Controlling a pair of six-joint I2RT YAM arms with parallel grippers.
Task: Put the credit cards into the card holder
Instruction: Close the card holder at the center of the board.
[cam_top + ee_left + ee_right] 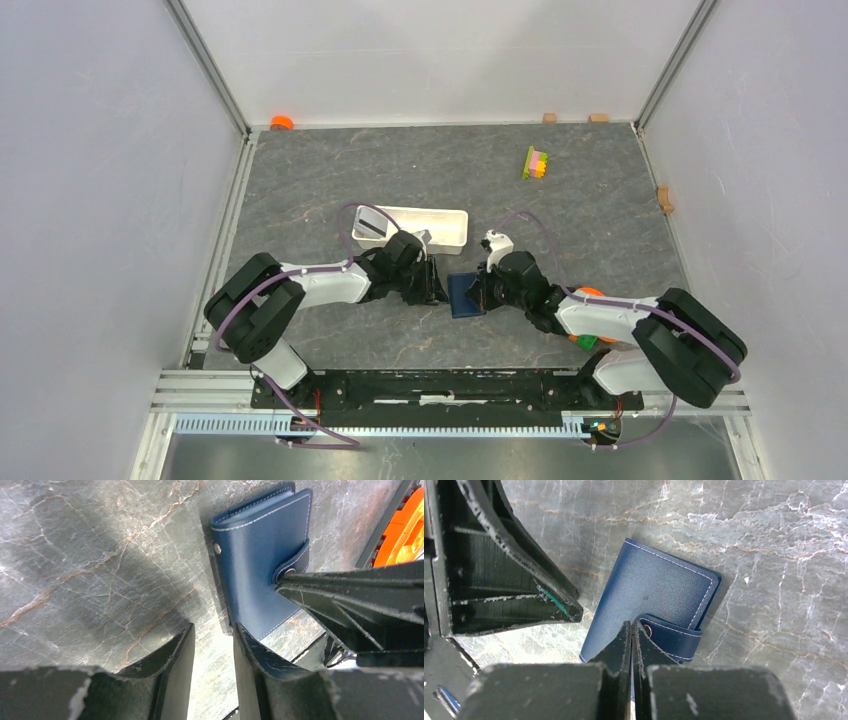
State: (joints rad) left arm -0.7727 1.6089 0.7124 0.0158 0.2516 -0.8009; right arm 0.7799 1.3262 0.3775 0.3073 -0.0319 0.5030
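The card holder (463,295) lies closed on the table between both grippers, a navy wallet (260,555) with its snap strap (674,637) fastened. My right gripper (631,623) is shut, its tips touching the strap at the snap, with nothing between them. My left gripper (215,626) stands partly open at the wallet's left edge, bare table between its fingers. From above, the left gripper (437,285) and right gripper (480,290) flank the wallet. Grey credit cards (368,226) appear to lie in the left end of a white tray, partly hidden by a cable.
The long white tray (440,228) sits just behind the left gripper. A yellow-pink-green block stack (536,163) stands at the back right. An orange and green object (585,340) lies under the right arm. An orange piece (282,122) sits at the back left corner.
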